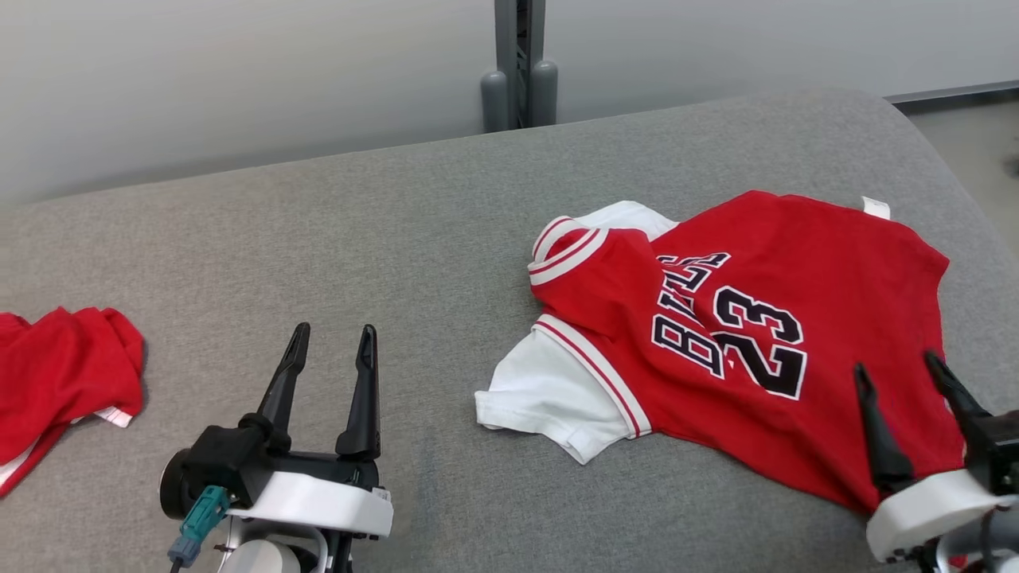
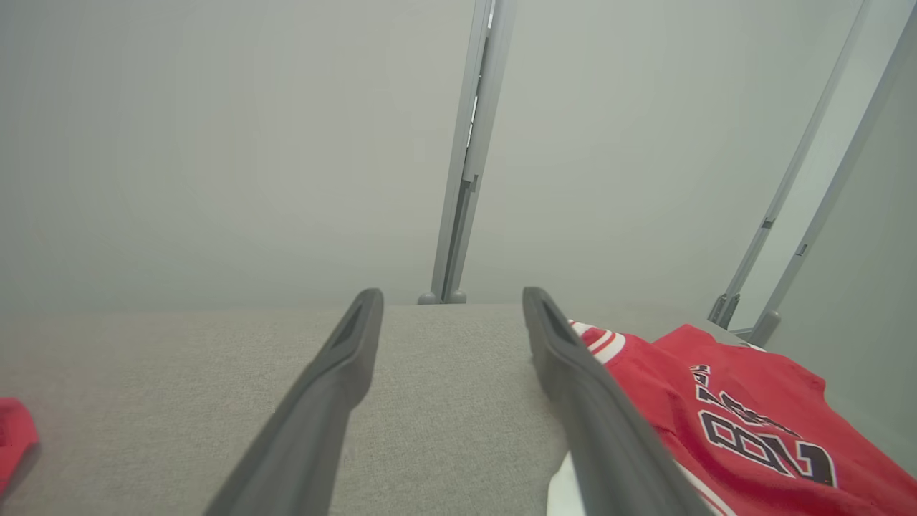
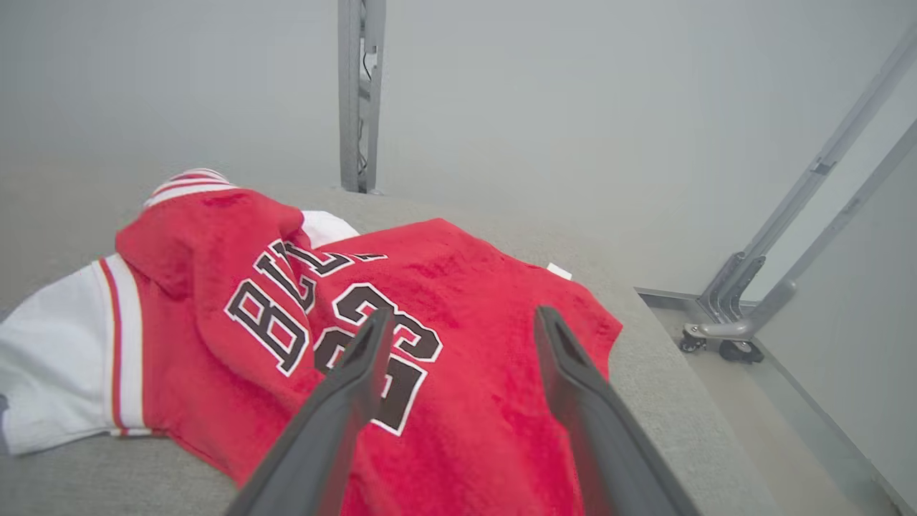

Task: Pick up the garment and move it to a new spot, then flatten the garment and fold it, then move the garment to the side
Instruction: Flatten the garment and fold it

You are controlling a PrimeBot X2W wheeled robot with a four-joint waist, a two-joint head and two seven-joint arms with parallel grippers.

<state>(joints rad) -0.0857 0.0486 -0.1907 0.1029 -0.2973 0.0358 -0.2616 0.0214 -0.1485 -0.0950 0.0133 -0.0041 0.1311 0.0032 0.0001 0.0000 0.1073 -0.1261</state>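
While jersey [image 1: 836, 263] lies rumpled, left gripper [image 1: 335, 327] spread, empty; right gripper [image 1: 896, 362] spread over it, contact unclear.

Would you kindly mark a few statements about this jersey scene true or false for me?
The jersey lies on the grey surface. True.
The left end effector grips the jersey. False: it is open, over bare surface.
The jersey shows the number 23. True.
The right end effector is shut on the jersey. False: it is open, over the jersey's red body.
A second red garment lies at the robot's left. True.
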